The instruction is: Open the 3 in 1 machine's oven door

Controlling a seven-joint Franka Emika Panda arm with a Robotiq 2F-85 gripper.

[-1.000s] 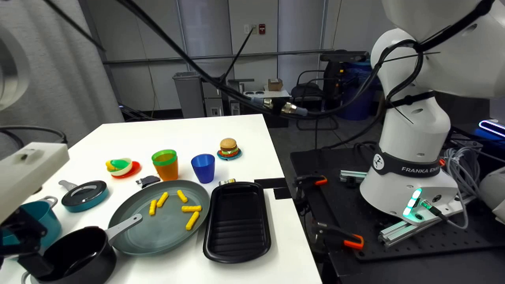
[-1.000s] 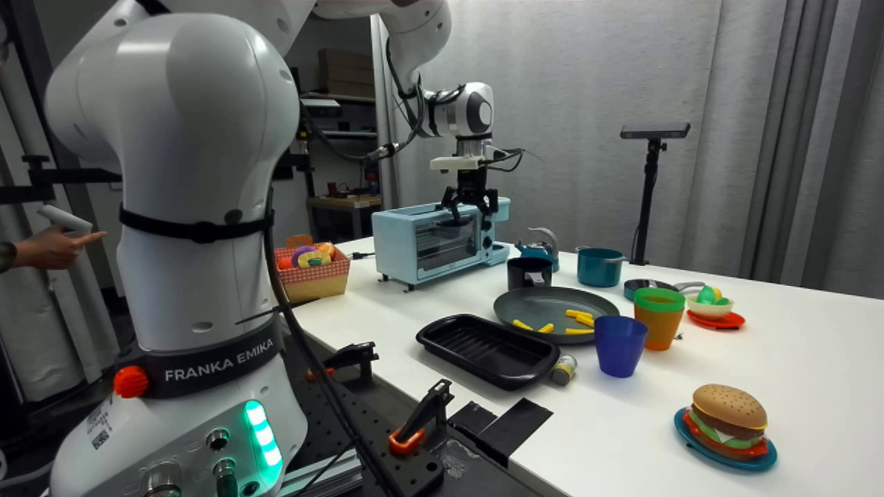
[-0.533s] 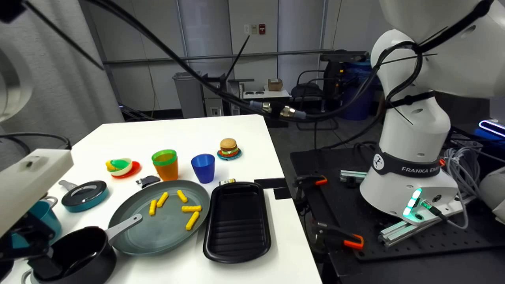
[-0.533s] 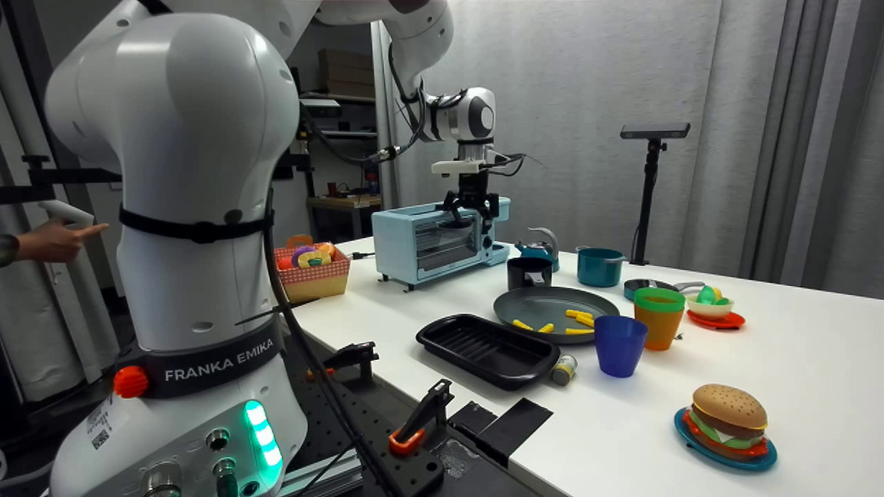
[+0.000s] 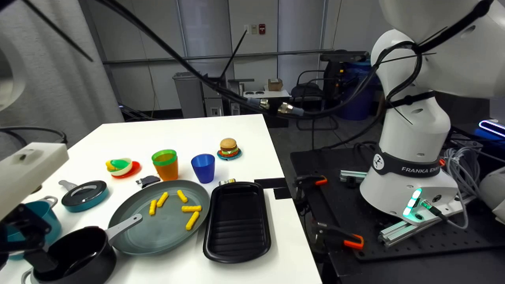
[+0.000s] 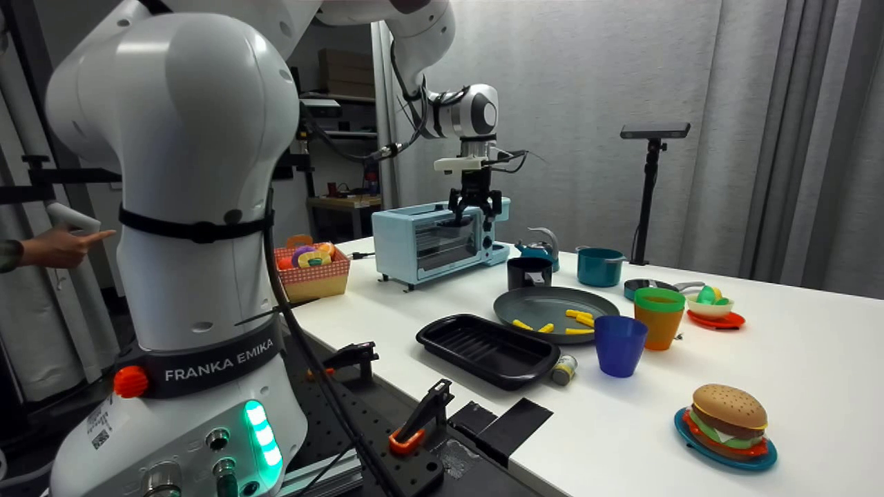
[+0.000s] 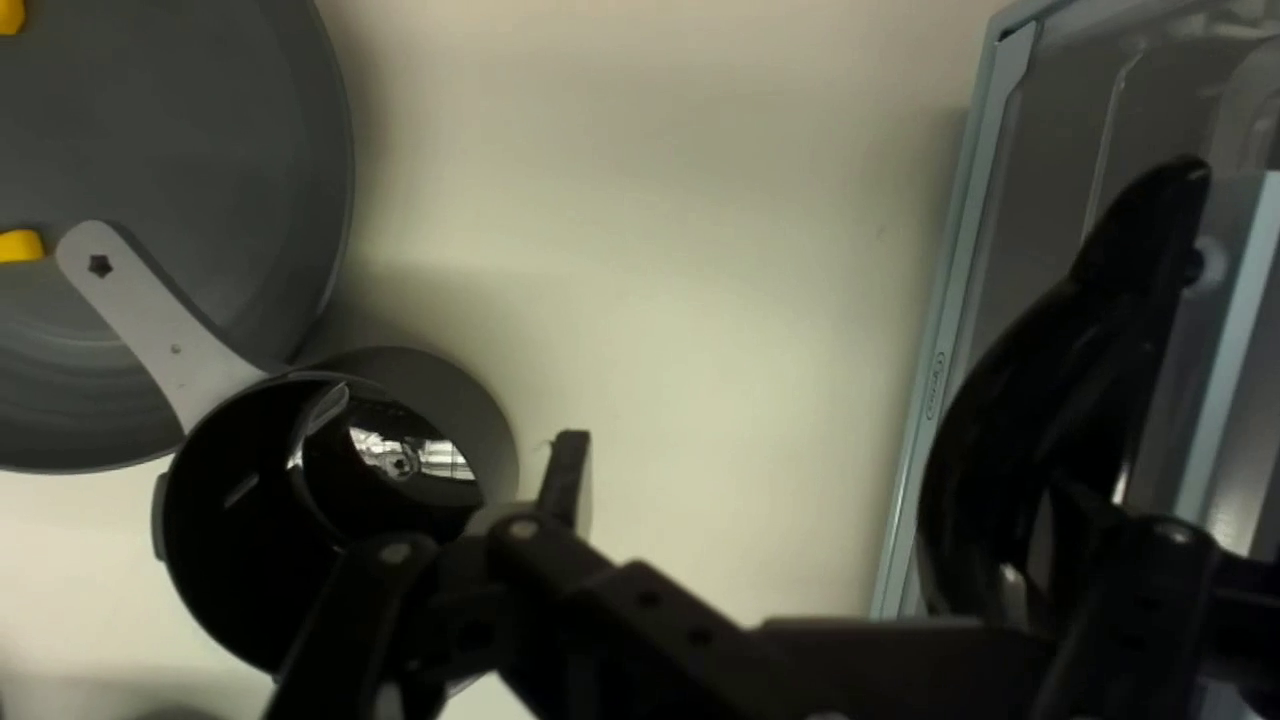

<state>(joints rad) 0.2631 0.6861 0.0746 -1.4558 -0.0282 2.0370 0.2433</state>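
Arm (image 6: pixel 176 138), worked by me from a distance: within the last second its wrist (image 6: pixel 473 110) has dipped slightly and lifted again, while the oven door (image 6: pixel 442 248) shows no movement; I judge that I am lining up and that no opening has been gained. Pose: extended over the worktop (image 6: pixel 387 317) from the robot-side edge toward the distant end edge, wrist pointing straight down. Oven (image 6: pixel 404 245): the task's machine, standing toward that end edge, front turned inward. Its door: apparently closed, and likely to drop outward once pulled. Black saucepan (image 6: pixel 518 276): farther in from the end edge, ahead of the door and apart from it. Gripper (image 6: pixel 474 219): at the door's upper front, fingers (image 7: pixel 567 480) spread wide, clamped on nothing I can see. Black handle (image 7: pixel 1050 400): just beside the oven-side finger; whether they touch I cannot tell, so I should settle that before pulling.
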